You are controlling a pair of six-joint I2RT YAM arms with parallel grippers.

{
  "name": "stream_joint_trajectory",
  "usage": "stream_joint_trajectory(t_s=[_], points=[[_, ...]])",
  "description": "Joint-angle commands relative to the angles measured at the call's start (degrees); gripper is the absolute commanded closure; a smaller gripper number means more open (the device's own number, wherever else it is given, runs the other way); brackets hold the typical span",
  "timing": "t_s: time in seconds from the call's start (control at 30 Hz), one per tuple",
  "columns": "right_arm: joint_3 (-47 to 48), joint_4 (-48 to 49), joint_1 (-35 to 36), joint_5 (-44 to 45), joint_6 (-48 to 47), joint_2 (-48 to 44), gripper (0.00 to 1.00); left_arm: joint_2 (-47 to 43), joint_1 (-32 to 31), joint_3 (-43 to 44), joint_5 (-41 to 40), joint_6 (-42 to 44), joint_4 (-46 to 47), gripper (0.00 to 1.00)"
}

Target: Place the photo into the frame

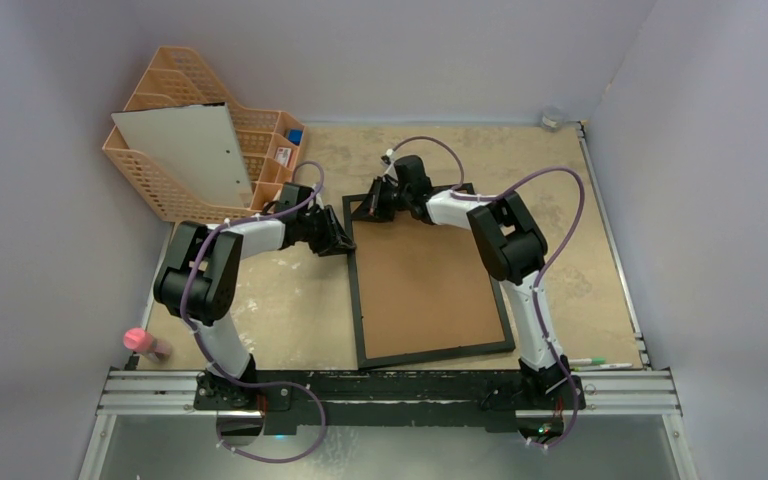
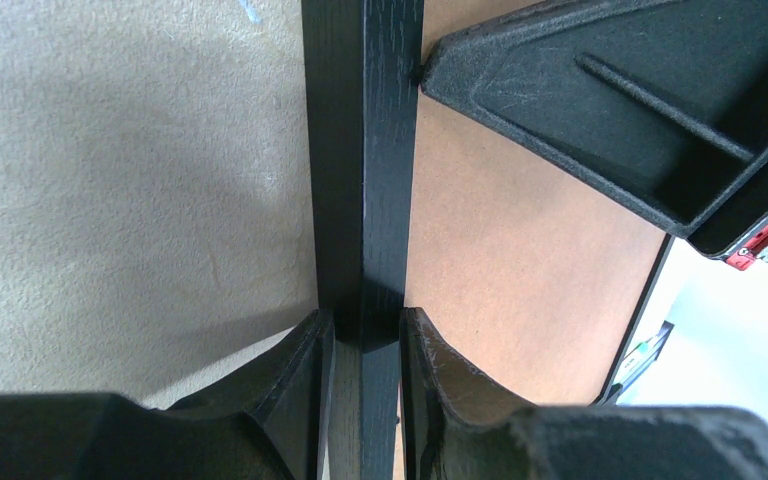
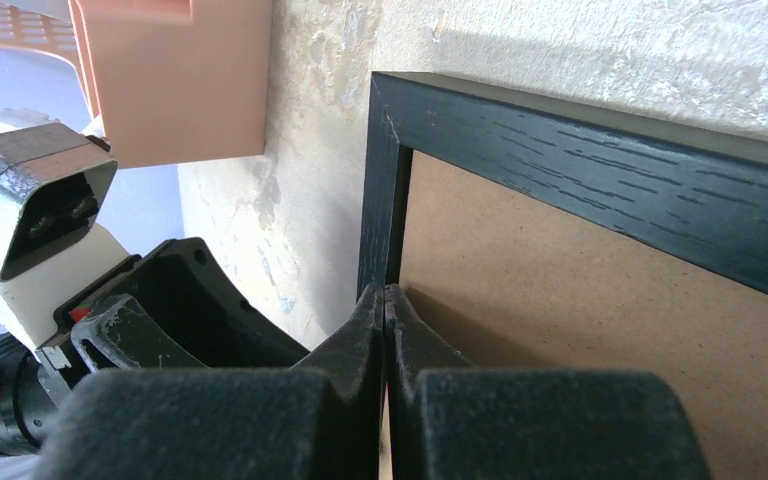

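The frame (image 1: 358,300) lies flat on the table with its brown backing board (image 1: 425,285) facing up inside a thin black border. My left gripper (image 1: 345,240) is shut on the frame's left border near the far corner; in the left wrist view its fingers (image 2: 365,325) clamp the black bar (image 2: 365,150) from both sides. My right gripper (image 1: 365,208) is shut with nothing between its fingers. Its tips (image 3: 387,290) rest at the seam between the left border (image 3: 600,170) and the backing board, close to the far left corner. The photo is not in view.
An orange basket organiser (image 1: 260,165) stands at the far left with a white board (image 1: 185,150) leaning in it. A pink object (image 1: 145,343) lies near the left front edge. Pens (image 1: 600,363) lie at the right front. Grey walls enclose three sides.
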Motion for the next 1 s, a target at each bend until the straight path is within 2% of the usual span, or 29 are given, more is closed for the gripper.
stream_joint_trajectory(t_s=[0.0,0.37,0.5,0.77,0.9,0.97], points=[[-3.78,-15.96,-3.24,9.93,-5.43,5.09,1.0,1.87,0.15,-1.25,-8.23,2.55,-6.57,0.72],[-2.19,-18.5,-3.37,13.67,-6.83,5.01,0.98,1.91,0.16,-1.07,-8.32,2.55,-6.79,0.72],[0.71,-19.58,-4.6,17.01,-6.84,0.65,0.95,1.79,0.14,-0.43,-8.32,2.64,-7.23,0.71],[2.29,-20.63,-9.64,24.48,-9.76,-16.3,0.78,-0.3,0.16,3.47,-7.88,4.01,-7.61,0.63],[-2.69,-24.85,-14.28,30.01,-9.74,-23.04,0.66,-1.52,0.14,4.54,-8.05,4.83,-7.55,0.54],[-7.2,-26.1,-17.44,33.22,-9.02,-26.31,0.55,-1.48,0.14,4.85,-7.87,5.66,-7.74,0.49]])
